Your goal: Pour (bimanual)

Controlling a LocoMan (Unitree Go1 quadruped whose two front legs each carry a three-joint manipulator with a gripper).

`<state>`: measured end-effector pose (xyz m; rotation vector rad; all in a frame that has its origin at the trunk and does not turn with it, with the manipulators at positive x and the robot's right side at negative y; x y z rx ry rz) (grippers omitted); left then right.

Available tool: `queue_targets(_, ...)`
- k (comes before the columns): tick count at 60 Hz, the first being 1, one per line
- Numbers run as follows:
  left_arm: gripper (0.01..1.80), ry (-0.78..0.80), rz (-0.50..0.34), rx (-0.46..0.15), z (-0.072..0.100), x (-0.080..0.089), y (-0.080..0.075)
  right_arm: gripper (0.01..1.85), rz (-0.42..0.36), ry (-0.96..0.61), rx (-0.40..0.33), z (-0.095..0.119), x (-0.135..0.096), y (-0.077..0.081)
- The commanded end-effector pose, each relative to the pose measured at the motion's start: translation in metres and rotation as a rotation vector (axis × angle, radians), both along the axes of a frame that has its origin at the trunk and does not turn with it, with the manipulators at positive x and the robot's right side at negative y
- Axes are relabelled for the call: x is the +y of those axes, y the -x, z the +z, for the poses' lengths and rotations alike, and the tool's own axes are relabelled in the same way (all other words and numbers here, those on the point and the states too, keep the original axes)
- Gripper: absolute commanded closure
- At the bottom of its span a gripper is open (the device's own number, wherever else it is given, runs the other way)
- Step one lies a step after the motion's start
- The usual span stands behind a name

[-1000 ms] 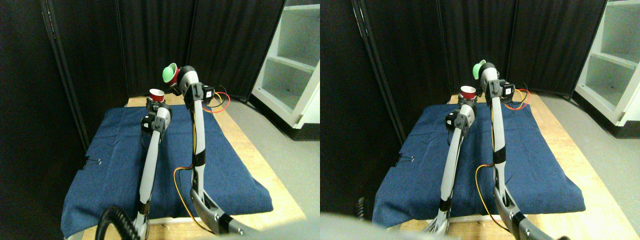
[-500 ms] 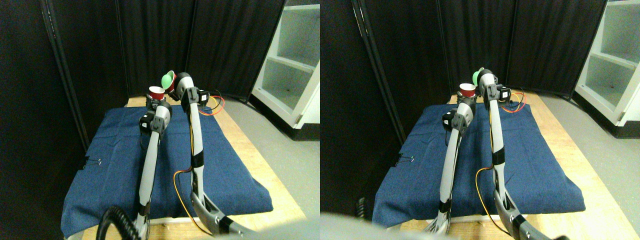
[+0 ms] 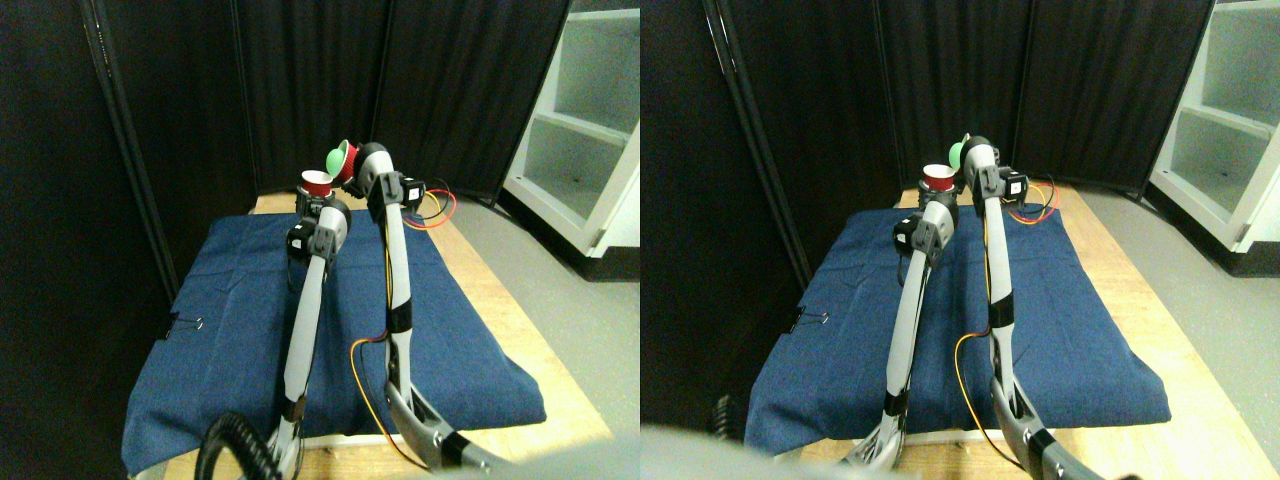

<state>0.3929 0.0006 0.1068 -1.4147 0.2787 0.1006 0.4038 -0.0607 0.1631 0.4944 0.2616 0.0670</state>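
An upright red cup [image 3: 316,185] with a white rim is held up above the far end of the blue cloth, my left gripper [image 3: 314,204] shut on it from below. A second red cup [image 3: 339,161] with a green inside is tipped on its side, mouth facing left and down toward the first cup's rim. My right gripper [image 3: 356,170] is shut on this tilted cup, just right of and above the upright one. The two cups are nearly touching. A green ball shows in the tilted cup's mouth.
A blue cloth [image 3: 240,320] covers a wooden table [image 3: 520,330], clipped at the left edge by a black binder clip [image 3: 186,323]. Dark curtains stand behind. A white shelf unit [image 3: 590,120] is at the right, on a grey floor.
The right gripper with the tilted cup came down and left, close to the upright cup. The left arm shifted slightly right, still holding its cup upright.
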Motion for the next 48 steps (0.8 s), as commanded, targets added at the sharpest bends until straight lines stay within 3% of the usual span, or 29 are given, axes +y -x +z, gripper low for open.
queue_targets(1,1.48,0.005,-0.019,-0.010,0.001,-0.004,-0.003,1.53,0.012,0.004,-0.049,0.012,0.006,0.001)
queue_targets(23,1.48,0.019,-0.019,-0.009,-0.007,-0.005,-0.009,1.53,0.010,0.007,-0.046,0.016,0.006,-0.004)
queue_targets(40,1.48,0.015,0.005,-0.019,-0.002,0.000,-0.011,1.53,0.041,0.081,-0.039,0.011,0.003,-0.008)
queue_targets(48,1.48,0.019,0.006,-0.020,-0.002,0.000,-0.012,1.53,0.142,0.158,-0.070,0.011,0.003,-0.012)
